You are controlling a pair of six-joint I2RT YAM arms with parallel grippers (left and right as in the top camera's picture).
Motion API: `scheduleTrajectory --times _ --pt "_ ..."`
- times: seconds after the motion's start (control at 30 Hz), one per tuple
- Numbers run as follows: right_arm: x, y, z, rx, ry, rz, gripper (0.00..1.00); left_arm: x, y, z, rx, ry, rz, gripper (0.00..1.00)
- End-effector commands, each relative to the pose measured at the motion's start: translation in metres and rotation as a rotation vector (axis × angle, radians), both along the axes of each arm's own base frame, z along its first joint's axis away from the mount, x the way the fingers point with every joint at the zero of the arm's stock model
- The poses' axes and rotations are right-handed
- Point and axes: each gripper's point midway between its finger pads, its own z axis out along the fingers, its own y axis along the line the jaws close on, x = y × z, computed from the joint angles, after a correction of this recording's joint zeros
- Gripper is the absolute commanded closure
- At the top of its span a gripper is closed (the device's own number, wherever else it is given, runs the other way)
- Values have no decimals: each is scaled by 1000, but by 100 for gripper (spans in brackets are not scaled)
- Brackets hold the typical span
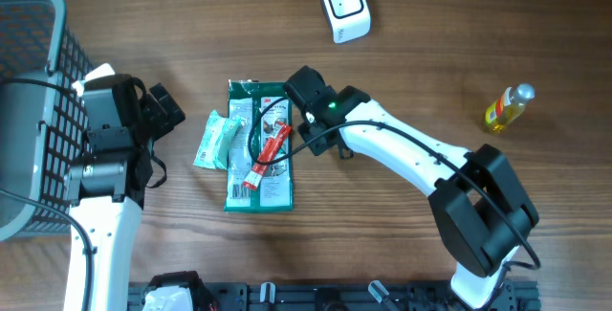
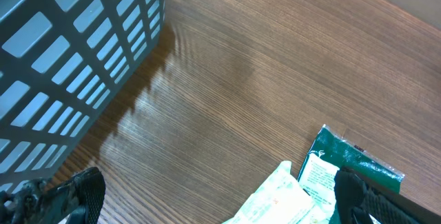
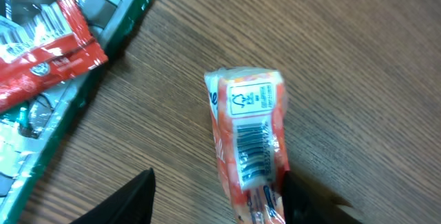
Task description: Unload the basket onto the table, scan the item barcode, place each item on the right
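Right wrist view gives us the closest look at the orange packet (image 3: 247, 134), which lies flat on the wooden table (image 3: 358, 58) with its barcode (image 3: 252, 149) facing up. It lies between the fingers of the right gripper (image 3: 219, 182). Those fingers stand apart: bare wood shows between the left-hand finger (image 3: 131, 196) and the packet, while the other finger (image 3: 310, 203) is right against its edge, and we cannot tell whether they touch. From overhead we cannot find this packet; the right arm's wrist covers that spot. Just beside it, toward the grey basket, a red packet (image 1: 269, 153) lies across a long green pouch (image 1: 258, 148), and a pale mint packet (image 1: 218, 141) rests against the pouch's far side. The scanner (image 1: 344, 7), white with a dark window, stands well apart near the table's far edge. A small yellow bottle (image 1: 507, 108) lies near the right side. The left gripper (image 1: 164, 105) hangs near the pale packet with its fingers spread wide and nothing between them, close to the grey basket (image 1: 29, 62).
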Motion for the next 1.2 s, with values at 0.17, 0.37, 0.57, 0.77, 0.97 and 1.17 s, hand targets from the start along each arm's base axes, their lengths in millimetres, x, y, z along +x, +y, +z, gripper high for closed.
scheduleTrajectory --times 0.17,0.37,0.57,0.77,0.97,1.17 --pt "14 -7 -10 -3 -28 -9 31 1 3 5 16 -10 6 0" --pt "16 0 -11 69 -3 -8 49 1 3 5 16 -10 6 0" --pt "14 2 -20 69 23 -6 66 1 3 5 16 -10 6 0" --pt "19 6 -16 90 -2 -6 33 1 3 5 16 -10 6 0" --pt "44 11 84 249 -131 -214 0 1 3 5 16 -10 6 0" --pt "23 -44 136 317 -66 -358 0 1 3 5 16 -10 6 0"
